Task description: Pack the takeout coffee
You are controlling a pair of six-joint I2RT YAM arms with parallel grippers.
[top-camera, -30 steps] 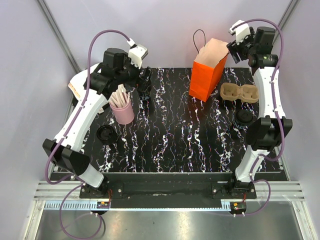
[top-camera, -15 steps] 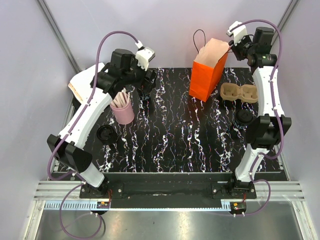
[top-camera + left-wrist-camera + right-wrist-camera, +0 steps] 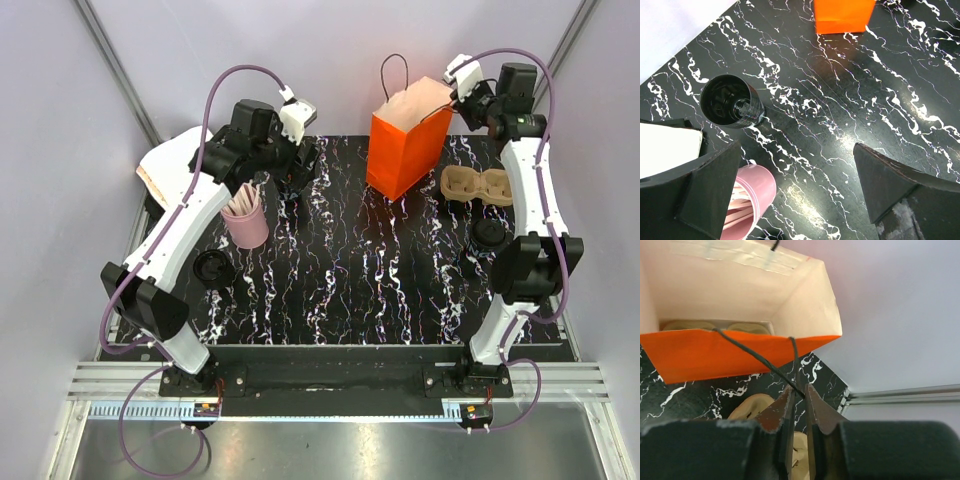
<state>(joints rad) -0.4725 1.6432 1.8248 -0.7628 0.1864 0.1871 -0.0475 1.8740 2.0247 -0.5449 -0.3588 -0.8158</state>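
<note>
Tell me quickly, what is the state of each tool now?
Left tool: open, holding nothing.
Right tool: closed on the bag handle.

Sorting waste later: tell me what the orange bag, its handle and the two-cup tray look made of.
Orange bag: paper, matte, orange outside and plain cream inside, with sharp fold creases. Handle: thin dark cord, probably twisted string; too fine to be sure. Two-cup tray: moulded pulp or cardboard by its dull tan, soft-edged wells.
</note>
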